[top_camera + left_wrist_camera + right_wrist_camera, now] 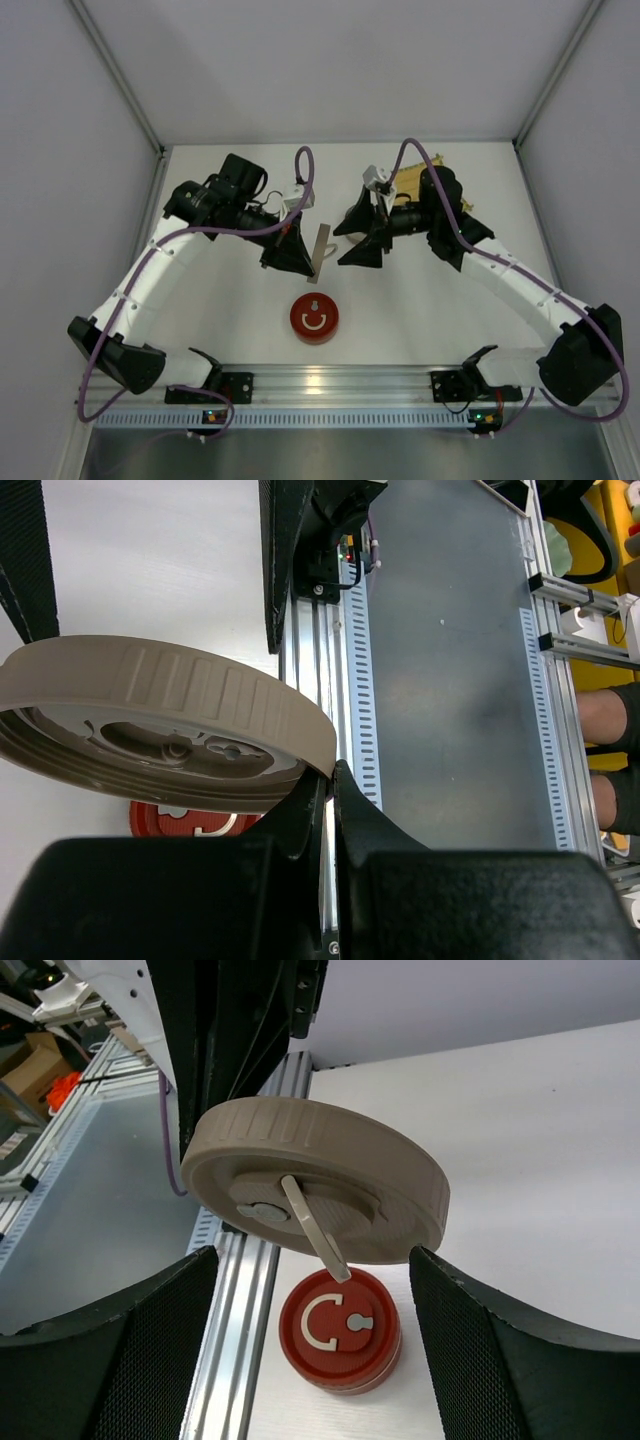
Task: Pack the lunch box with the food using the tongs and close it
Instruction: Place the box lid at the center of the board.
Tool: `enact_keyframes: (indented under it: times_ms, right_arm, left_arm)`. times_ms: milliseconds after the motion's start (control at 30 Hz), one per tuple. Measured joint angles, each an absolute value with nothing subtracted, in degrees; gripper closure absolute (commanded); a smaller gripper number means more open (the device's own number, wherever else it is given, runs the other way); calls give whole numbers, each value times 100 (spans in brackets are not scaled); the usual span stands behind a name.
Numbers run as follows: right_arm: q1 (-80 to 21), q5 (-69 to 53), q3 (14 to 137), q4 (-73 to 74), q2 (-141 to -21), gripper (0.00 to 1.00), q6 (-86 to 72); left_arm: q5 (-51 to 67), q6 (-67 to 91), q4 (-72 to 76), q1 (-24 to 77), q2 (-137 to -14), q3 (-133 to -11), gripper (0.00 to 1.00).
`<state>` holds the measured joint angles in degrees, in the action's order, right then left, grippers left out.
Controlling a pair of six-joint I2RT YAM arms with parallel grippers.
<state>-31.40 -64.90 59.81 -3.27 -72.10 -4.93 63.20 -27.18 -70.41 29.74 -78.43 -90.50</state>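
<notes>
White walls close in a white table on three sides, and an aluminium rail carrying both arm bases runs along its near edge.

On the left side, the left arm reaches in towards the middle of the table. The left gripper has its jaws pressed together on the rim of a beige round lid, pinching it at one edge. The lid hangs in the air, clear of the table. From above it stands almost on edge and shows as a thin tilted strip. A slim handle hangs loose from its flat face.

Below the lid, at the middle of the table and near the front rail, a red round container with a white C-shaped mark on top sits flat on the surface.

Just right of the lid, the right gripper faces it with jaws spread wide and nothing between them, close to the lid but not touching.

Behind the right arm, towards the far right corner, a yellow woven mat shows only in part.
</notes>
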Motion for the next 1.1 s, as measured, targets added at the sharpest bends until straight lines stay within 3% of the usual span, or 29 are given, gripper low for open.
enact_keyframes:
  times_ms: [167,367,500,1100]
  right_arm:
    - [-3299,-6508,6123,-172,-7317,26,-250]
    - [-3371,-6510,6206,-71,-7389,46,-113]
    - [-3376,-6514,6206,49,-7389,53,-36]
    - [-3465,-6383,6206,344,-7389,65,130]
  left_arm:
    - [6320,-2718,-7050,2976,-7843,-9028,100]
    - [6320,-2718,-7050,2985,-7843,-9028,100]
    - [6320,-2714,-7046,2985,-7843,-9028,100]
    - [6366,-2408,-6873,2985,-7846,-9026,100]
